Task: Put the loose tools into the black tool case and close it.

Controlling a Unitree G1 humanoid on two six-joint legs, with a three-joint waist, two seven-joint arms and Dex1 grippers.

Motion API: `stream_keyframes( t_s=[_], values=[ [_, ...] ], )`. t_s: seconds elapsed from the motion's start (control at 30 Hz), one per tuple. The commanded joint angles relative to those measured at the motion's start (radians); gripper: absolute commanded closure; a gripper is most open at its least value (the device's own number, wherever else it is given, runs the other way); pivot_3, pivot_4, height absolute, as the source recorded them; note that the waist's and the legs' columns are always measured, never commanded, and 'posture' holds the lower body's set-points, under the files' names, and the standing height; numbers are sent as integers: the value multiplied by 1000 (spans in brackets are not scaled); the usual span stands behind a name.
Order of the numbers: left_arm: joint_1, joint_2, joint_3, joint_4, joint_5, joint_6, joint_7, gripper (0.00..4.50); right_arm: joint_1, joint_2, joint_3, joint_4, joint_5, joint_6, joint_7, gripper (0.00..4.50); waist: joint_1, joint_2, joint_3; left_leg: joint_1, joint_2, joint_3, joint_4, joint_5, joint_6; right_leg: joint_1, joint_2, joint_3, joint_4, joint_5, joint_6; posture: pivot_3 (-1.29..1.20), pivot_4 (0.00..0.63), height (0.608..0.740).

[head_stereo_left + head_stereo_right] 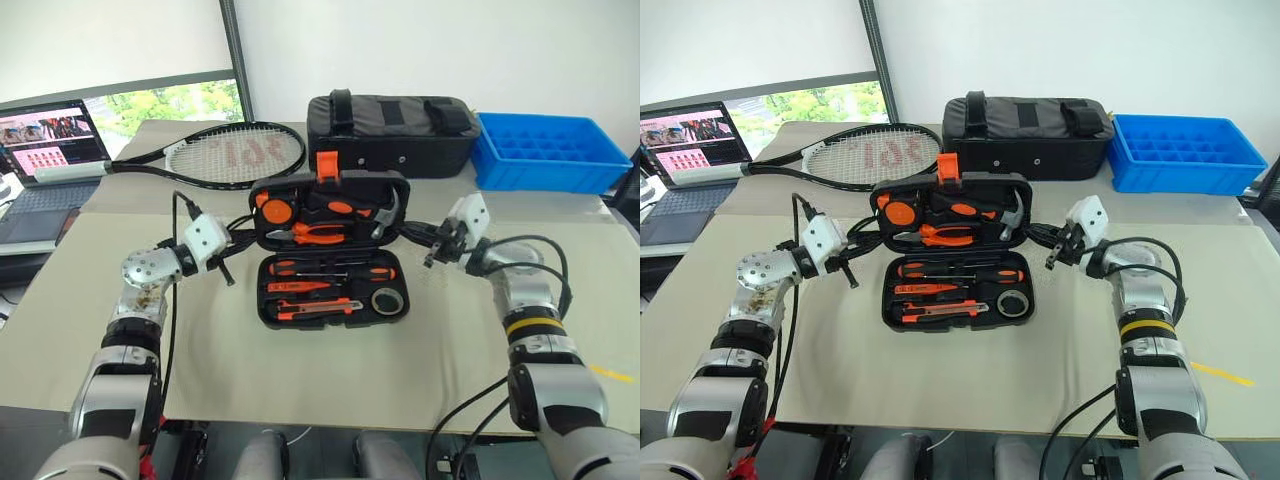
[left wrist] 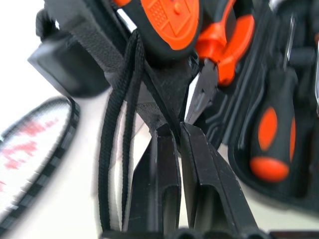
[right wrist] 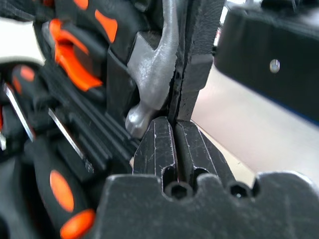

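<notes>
The counter (image 1: 420,350) is covered by a pale beige mat, against a white wall with a window at the far left. Between the two pincers lies the tool case (image 1: 333,250), open, its lid raised at a tilt. The left pincer (image 1: 243,222) is clenched on the lid's left edge; the wrist view shows its fingers (image 2: 204,164) pressed together over the rim. The right pincer (image 1: 414,232) is likewise clenched on the lid's right edge, beside the hammer (image 3: 152,79) stowed in the lid.

In the tray below the pincers sit the screwdrivers (image 1: 330,271), the utility knife (image 1: 312,308) and the tape roll (image 1: 386,300). Pliers (image 1: 318,232) sit in the lid.

Beyond the pincers lie a tennis racket (image 1: 232,153), a black fabric bag (image 1: 390,133) and a blue bin (image 1: 545,150); a laptop (image 1: 52,140) stands well to the left of the left pincer.

The small screwdriver cannot be separated from its neighbours. The case's left side is partly hidden by a dangling black cord (image 2: 117,124). The laptop is cut off at the frame edge.
</notes>
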Motion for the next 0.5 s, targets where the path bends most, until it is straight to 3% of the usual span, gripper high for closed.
stream_keyframes(
  t_s=[0.03,0.13,0.27,0.33,0.5],
  values=[
    [24,45,-31,-3,36,-169,10,4472,33,-44,8,-107,-4,-170,41,4500,1,0,0,0,0,0,0,0,0,0,0,0,0,0,0,0,150,708],
    [62,90,-63,-23,43,-175,-25,3537,111,-101,39,-177,-20,-173,83,3529,1,1,0,1,0,0,0,0,1,1,0,0,0,0,0,0,150,708],
    [113,105,-44,-64,-41,-177,-53,1925,207,-164,26,-278,21,-113,116,2060,1,1,0,6,1,1,-2,-1,2,5,0,0,0,0,0,0,150,708],
    [173,137,-14,-60,-44,-203,-23,1188,321,-247,18,-405,53,14,168,1740,1,1,0,7,1,2,-1,-1,2,6,0,1,-1,0,0,0,150,708],
    [227,180,33,-10,-88,-81,1,1188,593,-373,29,-782,166,355,208,1740,-1,0,0,13,2,2,-2,-1,2,13,0,0,-8,-1,0,0,150,708]
  ],
)
